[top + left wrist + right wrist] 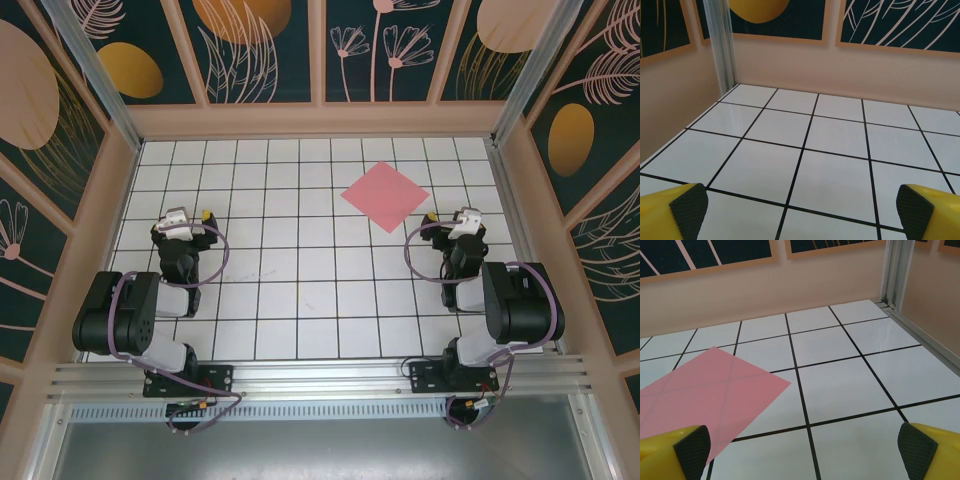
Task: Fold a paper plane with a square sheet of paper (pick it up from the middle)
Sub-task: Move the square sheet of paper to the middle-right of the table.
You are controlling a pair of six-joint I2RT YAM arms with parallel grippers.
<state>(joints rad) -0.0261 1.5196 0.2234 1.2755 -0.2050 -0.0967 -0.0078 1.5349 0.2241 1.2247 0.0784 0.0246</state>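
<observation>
The square sheet of paper (385,195) is plain pink and lies flat on the white gridded floor, turned like a diamond, right of centre toward the back. In the right wrist view the sheet (705,390) spreads across the lower left, its corner pointing right. My right gripper (462,222) sits just right of and nearer than the sheet, apart from it, open with nothing between its yellow fingers (930,452). My left gripper (185,220) rests at the left side, far from the sheet, open and holding nothing, its black pads (690,210) at the frame's bottom corners.
The gridded floor (300,290) is boxed in by peach walls (320,122) with dark floral panels. Metal posts stand in the back corners (722,45) (897,272). A rail (320,378) carrying both arm bases runs along the near edge.
</observation>
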